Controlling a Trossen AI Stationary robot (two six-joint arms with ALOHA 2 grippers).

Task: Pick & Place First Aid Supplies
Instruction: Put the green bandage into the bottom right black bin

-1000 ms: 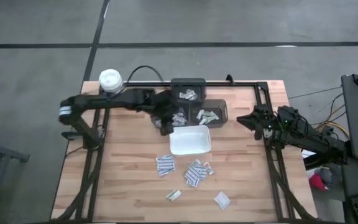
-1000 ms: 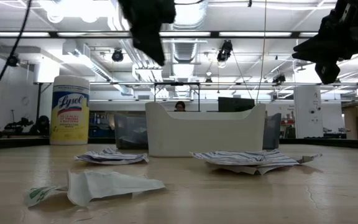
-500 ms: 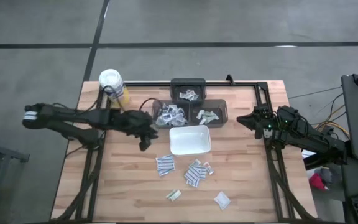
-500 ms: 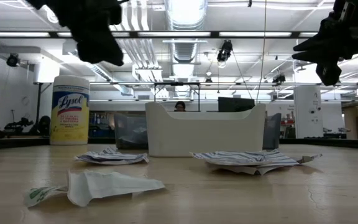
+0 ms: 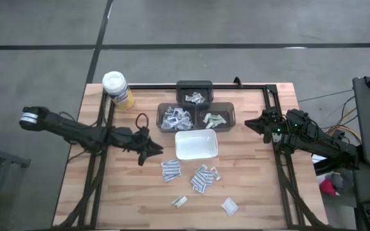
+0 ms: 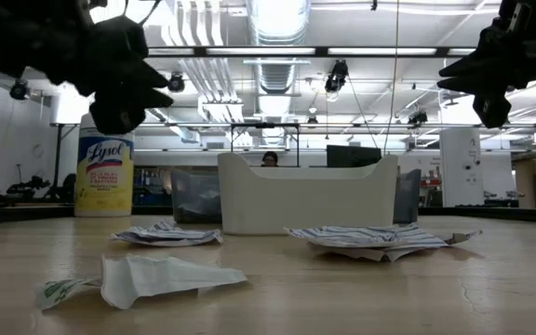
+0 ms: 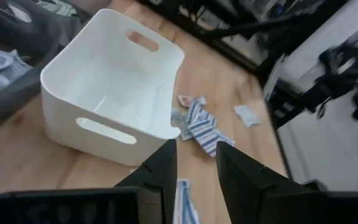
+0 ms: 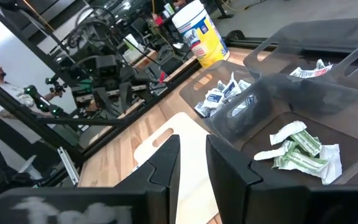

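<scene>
The left gripper [image 5: 151, 151] hangs just left of the white tray [image 5: 196, 144], its fingers a small gap apart and empty, with loose packets [image 5: 170, 170] lying on the table just beyond it. To pick cleanly, it should come straight down over one packet and pinch its edge. The right gripper [image 5: 254, 124] waits at the table's right edge, slightly parted and empty.

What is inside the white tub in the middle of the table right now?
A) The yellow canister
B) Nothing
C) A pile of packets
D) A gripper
B: the white tub shows only its bare bottom from above, and the left wrist view looks into it and sees the same.
</scene>
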